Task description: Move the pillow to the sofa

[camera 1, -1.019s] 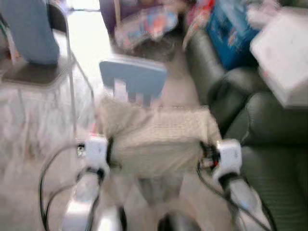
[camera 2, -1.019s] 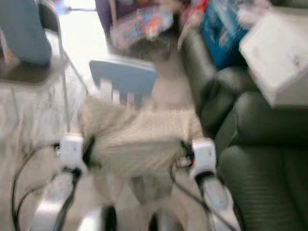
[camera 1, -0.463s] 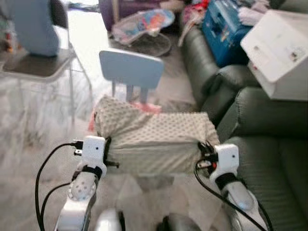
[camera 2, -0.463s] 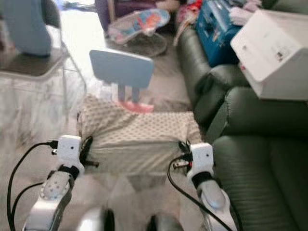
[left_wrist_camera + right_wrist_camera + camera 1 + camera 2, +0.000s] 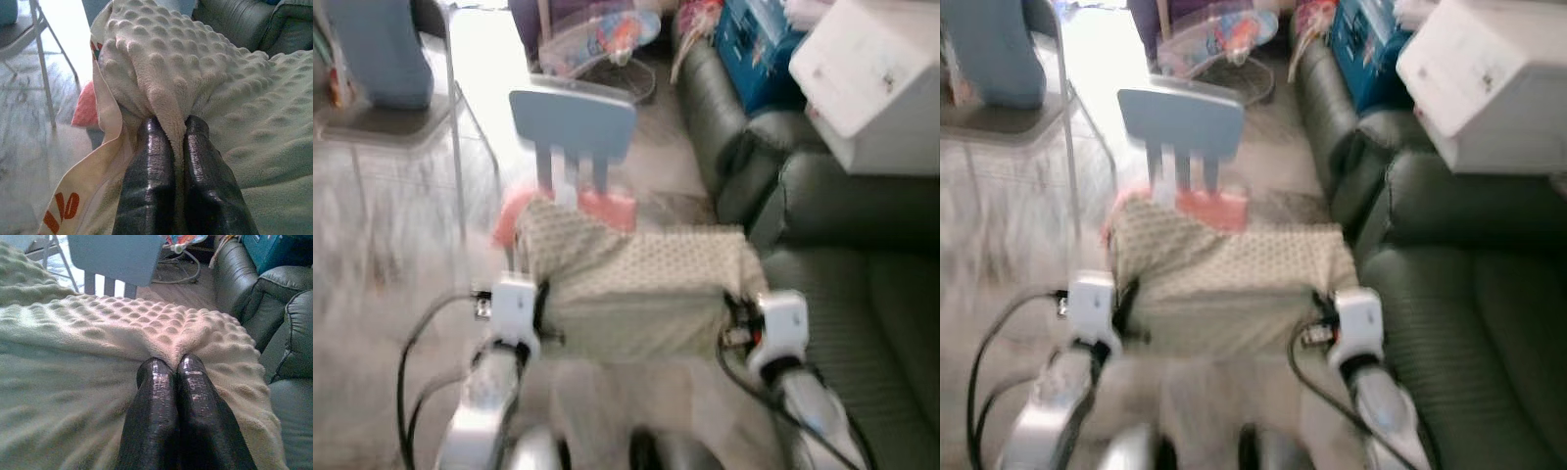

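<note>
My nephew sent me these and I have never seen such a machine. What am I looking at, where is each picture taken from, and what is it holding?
This is a walking humanoid robot with two silver arms. The two wide pictures come from a pair of cameras on its head, looking down. The two close pictures come from cameras on its wrists, looking along each gripper's two black fingers. The left gripper and the right gripper are each shut on a fold of a bumpy cream pillow, carried between them in front of the body. Ahead stands a small blue chair. A dark green sofa, where the pillow should go, is on the robot's right, with a white box on it.
</note>
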Controlling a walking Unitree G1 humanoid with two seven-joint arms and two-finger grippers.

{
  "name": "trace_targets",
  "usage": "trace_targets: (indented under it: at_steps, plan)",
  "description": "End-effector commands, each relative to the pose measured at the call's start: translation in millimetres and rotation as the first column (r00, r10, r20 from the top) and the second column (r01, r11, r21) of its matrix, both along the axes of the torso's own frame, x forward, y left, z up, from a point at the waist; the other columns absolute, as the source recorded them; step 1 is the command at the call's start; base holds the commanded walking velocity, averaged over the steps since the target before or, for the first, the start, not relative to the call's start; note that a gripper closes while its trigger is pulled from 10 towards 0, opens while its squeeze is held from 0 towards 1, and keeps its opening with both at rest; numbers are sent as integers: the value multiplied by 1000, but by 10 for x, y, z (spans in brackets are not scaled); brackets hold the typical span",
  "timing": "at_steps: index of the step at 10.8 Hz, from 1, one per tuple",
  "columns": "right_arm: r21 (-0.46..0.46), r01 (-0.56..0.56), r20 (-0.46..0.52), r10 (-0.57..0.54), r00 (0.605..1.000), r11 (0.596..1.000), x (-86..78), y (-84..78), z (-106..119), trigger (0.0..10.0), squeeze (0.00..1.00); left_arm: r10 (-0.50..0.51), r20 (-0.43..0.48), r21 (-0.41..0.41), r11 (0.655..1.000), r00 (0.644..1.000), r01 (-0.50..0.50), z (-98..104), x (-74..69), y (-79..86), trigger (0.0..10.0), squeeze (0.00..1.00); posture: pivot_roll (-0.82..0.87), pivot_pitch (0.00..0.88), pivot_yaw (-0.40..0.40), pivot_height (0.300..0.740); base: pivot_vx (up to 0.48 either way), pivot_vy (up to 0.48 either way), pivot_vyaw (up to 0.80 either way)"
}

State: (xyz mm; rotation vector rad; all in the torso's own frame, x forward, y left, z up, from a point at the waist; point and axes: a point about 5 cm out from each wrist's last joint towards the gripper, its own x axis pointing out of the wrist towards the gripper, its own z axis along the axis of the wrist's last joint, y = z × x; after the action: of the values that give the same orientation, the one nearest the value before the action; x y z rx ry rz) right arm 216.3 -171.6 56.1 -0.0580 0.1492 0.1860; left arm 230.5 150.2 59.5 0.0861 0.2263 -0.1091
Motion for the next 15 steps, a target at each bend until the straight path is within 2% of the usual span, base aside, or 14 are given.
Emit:
trace_targets:
  at_steps: [1, 6, 15]
  plan:
    - [-16, 26, 15, -25, 1000, 1000, 6, -59, 35, 10000, 0, 20, 25, -3, 1000, 999, -20, 55, 8, 61, 10000, 0, -41, 101, -45, 740, 0, 0, 0]
    - [-20, 31, -3, -31, 1000, 999, 10, -60, 5, 10000, 0, -4, 6, -33, 999, 1000, 5, 38, -12, 27, 10000, 0, -40, 103, -43, 740, 0, 55, 0]
    - [-17, 51, -22, -51, 998, 999, 36, -101, -12, 10000, 0, -30, -7, -41, 999, 1000, 30, 21, -34, -18, 10000, 0, -41, 112, -46, 740, 0, 463, -772]
